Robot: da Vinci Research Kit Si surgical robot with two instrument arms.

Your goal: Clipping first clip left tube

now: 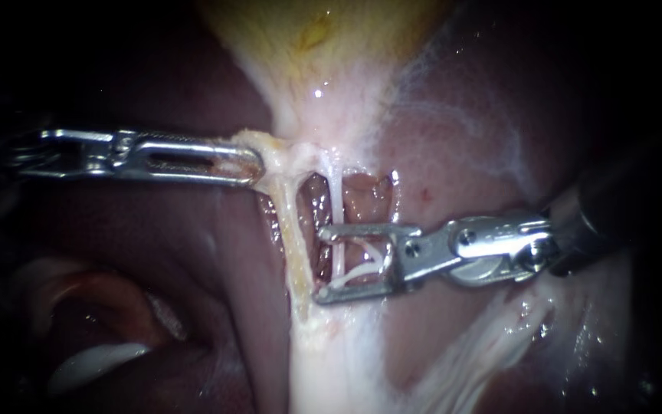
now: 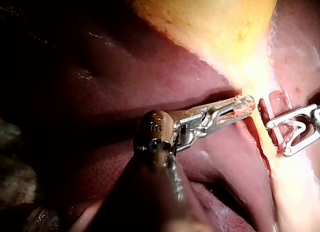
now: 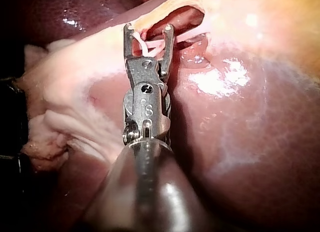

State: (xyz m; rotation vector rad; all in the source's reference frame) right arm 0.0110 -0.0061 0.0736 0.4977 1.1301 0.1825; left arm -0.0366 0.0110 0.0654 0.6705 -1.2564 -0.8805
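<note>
Centrally, endoscope view: right instrument enters from 3 o'clock. Its jaws stand wide apart and carry a white V-shaped clip, with the clip's legs against both jaws. A thin white tube runs 12-to-6 between those jaws, inside the clip, which is not closed on it. A thicker yellowish strand lies just at 9 o'clock of the jaw tips, outside them. Left instrument enters from 9 o'clock, jaws clamped together on pale tissue at the gallbladder neck. Gallbladder sits at 12 o'clock, liver behind. Right wrist view agrees: the tube crosses between the spread jaws.
</note>
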